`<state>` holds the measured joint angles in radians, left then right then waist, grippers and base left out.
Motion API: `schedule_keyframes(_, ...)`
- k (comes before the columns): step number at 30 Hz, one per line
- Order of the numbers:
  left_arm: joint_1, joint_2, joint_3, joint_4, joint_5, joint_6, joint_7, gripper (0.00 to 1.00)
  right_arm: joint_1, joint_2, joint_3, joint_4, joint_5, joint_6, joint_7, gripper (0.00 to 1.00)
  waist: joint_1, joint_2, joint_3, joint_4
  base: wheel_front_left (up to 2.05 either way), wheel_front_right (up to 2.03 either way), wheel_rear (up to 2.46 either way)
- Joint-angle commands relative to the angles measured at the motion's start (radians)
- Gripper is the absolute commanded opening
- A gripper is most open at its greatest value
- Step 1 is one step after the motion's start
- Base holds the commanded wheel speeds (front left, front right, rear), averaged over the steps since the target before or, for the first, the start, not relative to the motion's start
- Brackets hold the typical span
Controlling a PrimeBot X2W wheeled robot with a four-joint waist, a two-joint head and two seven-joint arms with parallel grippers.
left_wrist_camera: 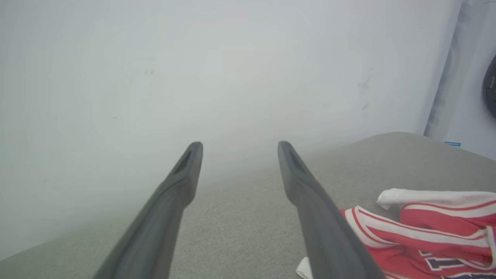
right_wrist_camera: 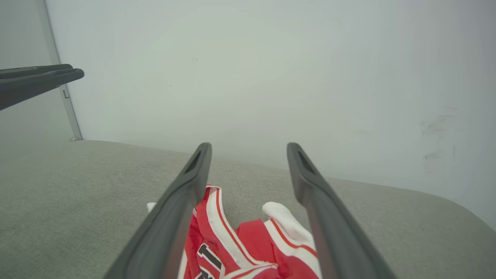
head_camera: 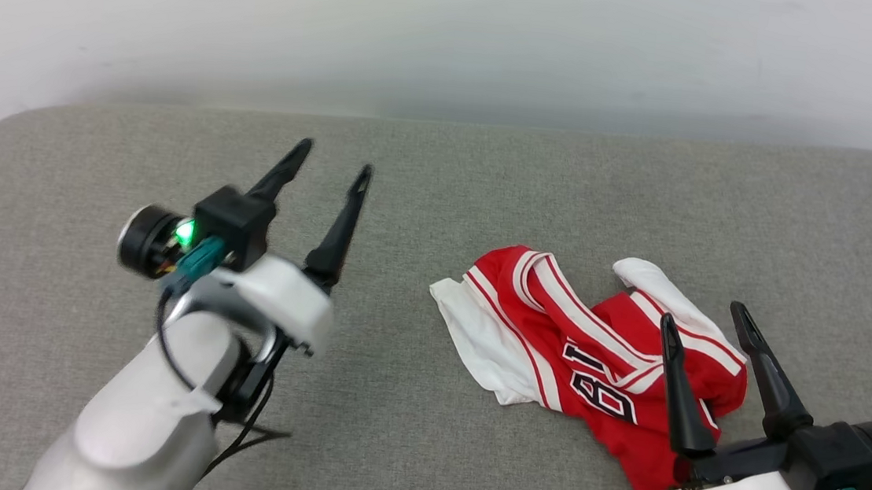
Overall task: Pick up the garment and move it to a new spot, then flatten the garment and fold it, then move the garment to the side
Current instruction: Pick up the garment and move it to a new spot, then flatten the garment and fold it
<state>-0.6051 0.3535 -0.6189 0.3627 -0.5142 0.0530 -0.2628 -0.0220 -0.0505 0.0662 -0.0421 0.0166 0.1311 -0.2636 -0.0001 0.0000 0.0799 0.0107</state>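
The garment (head_camera: 592, 353) is a red jersey shirt with white sleeves, striped trim and black lettering, lying crumpled on the grey padded table (head_camera: 441, 182), right of centre. My left gripper (head_camera: 332, 163) hovers open and empty above the table, well to the garment's left. Over the garment's near right part my right gripper (head_camera: 704, 314) stands open, holding nothing. In the left wrist view the garment (left_wrist_camera: 426, 236) lies at the lower right, beside my open left gripper (left_wrist_camera: 237, 146). In the right wrist view the garment (right_wrist_camera: 252, 240) lies below and between the spread fingers of my right gripper (right_wrist_camera: 250, 148).
A pale wall (head_camera: 454, 33) rises just behind the table's far edge. The table's corners are rounded. In the right wrist view the left gripper's fingers (right_wrist_camera: 42, 79) reach in from the upper left. Bare grey table surface spreads left of and behind the garment.
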Motion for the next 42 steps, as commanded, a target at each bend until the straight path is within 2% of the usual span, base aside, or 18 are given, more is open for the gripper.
schedule_keyframes(1, 0.068, 0.015, 0.039, -0.056, 0.023, 0.011, -0.002, 1.0, 0.016, 0.001, -0.002, -0.001, -0.002, -0.001, -0.002, 1.0, 0.0001, 0.0, -0.014, 0.012, 0.0, 0.0, 0.0)
schedule_keyframes(3, 0.153, 0.035, 0.084, -0.12, 0.044, 0.018, -0.002, 1.0, 0.024, 0.001, -0.003, -0.001, -0.002, -0.001, -0.002, 1.0, 0.0001, 0.0, -0.018, 0.014, 0.0, 0.0, 0.0)
schedule_keyframes(8, 0.303, 0.029, 0.154, -0.219, 0.084, 0.028, -0.003, 1.0, 0.028, 0.001, -0.014, -0.001, 0.005, -0.001, -0.002, 1.0, 0.0001, 0.0, -0.02, 0.017, 0.0, 0.0, 0.0)
schedule_keyframes(11, 0.398, -0.002, 0.196, -0.28, 0.119, 0.03, -0.003, 1.0, 0.035, 0.001, -0.021, 0.0, 0.009, -0.001, -0.002, 1.0, 0.0001, 0.0, -0.024, 0.018, 0.0, 0.0, 0.0)
schedule_keyframes(18, 0.536, -0.106, 0.244, -0.338, 0.203, 0.001, -0.003, 1.0, 0.041, 0.001, -0.026, 0.004, 0.008, -0.001, -0.002, 1.0, 0.0001, 0.0, -0.033, 0.019, 0.0, 0.0, 0.0)
schedule_keyframes(23, 0.561, -0.161, 0.288, -0.349, 0.248, -0.035, -0.003, 1.0, 0.041, 0.001, -0.025, 0.003, 0.006, -0.001, -0.002, 1.0, 0.0001, 0.0, -0.032, 0.02, 0.0, 0.0, 0.0)
schedule_keyframes(29, 0.563, -0.193, 0.329, -0.336, 0.293, -0.076, -0.003, 1.0, 0.039, 0.001, -0.017, 0.006, 0.007, -0.001, -0.002, 1.0, 0.0001, 0.0, -0.033, 0.015, 0.0, 0.0, 0.0)
schedule_keyframes(37, 0.56, -0.224, 0.37, -0.333, 0.327, -0.112, -0.003, 1.0, 0.034, 0.001, -0.017, -0.001, 0.003, -0.001, -0.002, 1.0, 0.0001, 0.0, -0.014, 0.002, 0.0, 0.0, 0.0)
schedule_keyframes(42, 0.539, -0.22, 0.362, -0.303, 0.333, -0.133, -0.002, 1.0, 0.025, 0.001, -0.021, -0.008, -0.001, -0.001, -0.002, 1.0, 0.0001, 0.0, 0.021, -0.012, 0.0, 0.0, 0.0)
